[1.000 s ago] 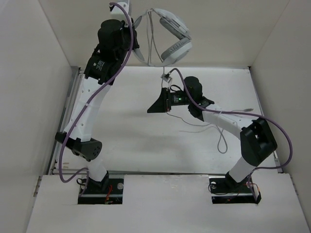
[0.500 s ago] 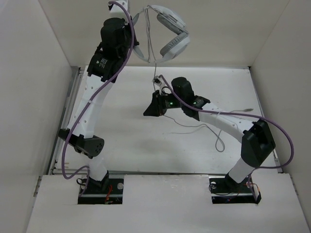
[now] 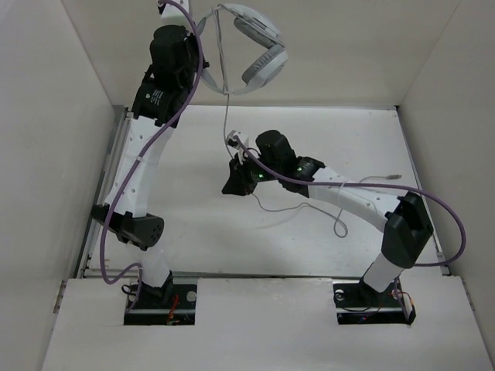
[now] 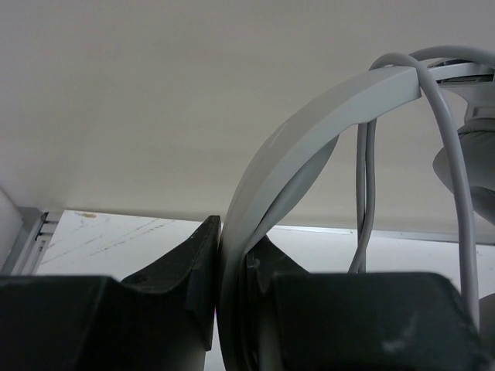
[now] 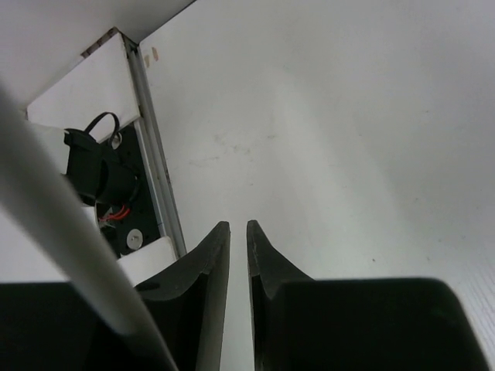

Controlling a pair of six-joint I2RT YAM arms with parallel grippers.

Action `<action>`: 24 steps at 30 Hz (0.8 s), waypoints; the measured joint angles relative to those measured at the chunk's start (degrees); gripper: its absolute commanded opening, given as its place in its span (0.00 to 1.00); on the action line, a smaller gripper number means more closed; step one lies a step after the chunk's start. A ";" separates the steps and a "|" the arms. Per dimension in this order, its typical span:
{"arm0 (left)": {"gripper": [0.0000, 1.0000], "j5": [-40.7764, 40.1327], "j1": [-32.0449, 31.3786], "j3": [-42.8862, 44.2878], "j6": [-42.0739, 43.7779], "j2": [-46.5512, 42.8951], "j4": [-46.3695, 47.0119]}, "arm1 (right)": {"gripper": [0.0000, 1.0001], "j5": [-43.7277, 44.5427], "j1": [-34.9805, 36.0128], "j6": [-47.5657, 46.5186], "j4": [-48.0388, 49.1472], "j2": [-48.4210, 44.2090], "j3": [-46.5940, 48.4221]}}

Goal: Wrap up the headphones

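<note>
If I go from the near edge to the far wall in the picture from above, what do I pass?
The arms' black bases → the black right gripper → the white and light-grey over-ear headphones, at the top of the picture, pinched in the left gripper.

White and light-grey headphones (image 3: 263,68) with thin grey cable (image 3: 226,104); black fingers (image 5: 210,267); plain white worktop (image 3: 193,224); purple arm cables (image 3: 453,218).

One headphones (image 3: 263,66) — two hands: left hand (image 4: 232,243), right hand (image 5: 238,236).
</note>
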 measured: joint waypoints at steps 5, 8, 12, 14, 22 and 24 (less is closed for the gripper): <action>0.00 -1.03 2.19 -0.52 1.22 0.20 1.29 | 0.16 2.49 1.42 -4.48 -3.23 -0.04 0.68; 0.00 -2.14 3.58 -3.82 2.60 0.09 3.89 | 0.07 4.68 2.43 -8.48 -5.90 -0.24 1.62; 0.00 -3.21 5.92 -11.85 3.85 0.07 5.77 | 0.00 7.45 2.75 -14.36 -10.03 -1.68 3.72; 0.00 -3.74 6.71 -15.76 4.55 0.17 5.60 | 0.00 8.20 2.64 -16.61 -11.30 -2.78 4.79; 0.00 -5.14 6.43 -19.06 5.79 1.99 4.72 | 0.00 10.49 2.54 -22.73 -14.73 -4.90 8.09; 0.00 -5.14 5.46 -19.02 5.99 1.99 5.55 | 0.00 11.30 3.63 -24.35 -16.04 -4.87 8.87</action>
